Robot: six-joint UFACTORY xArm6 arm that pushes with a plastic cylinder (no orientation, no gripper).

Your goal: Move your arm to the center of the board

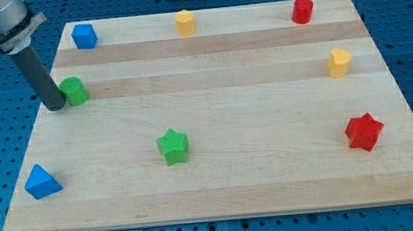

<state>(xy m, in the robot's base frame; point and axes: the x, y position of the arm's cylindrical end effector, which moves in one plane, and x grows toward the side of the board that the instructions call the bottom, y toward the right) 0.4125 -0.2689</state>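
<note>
My tip [56, 107] rests on the wooden board [254, 163] near its left edge, touching or almost touching the left side of a green cylinder [75, 90]. The dark rod rises from the tip toward the view's top left. A blue cube [83, 36] sits above it near the top left corner. A blue triangular block [41, 181] lies at the bottom left. A green star [173, 146] lies left of centre toward the bottom.
A yellow cylinder-like block [185, 21] sits at top centre, a red cylinder [302, 10] at top right, a yellow block [339, 62] at the right edge, a red star [364, 132] at lower right. A blue perforated table surrounds the board.
</note>
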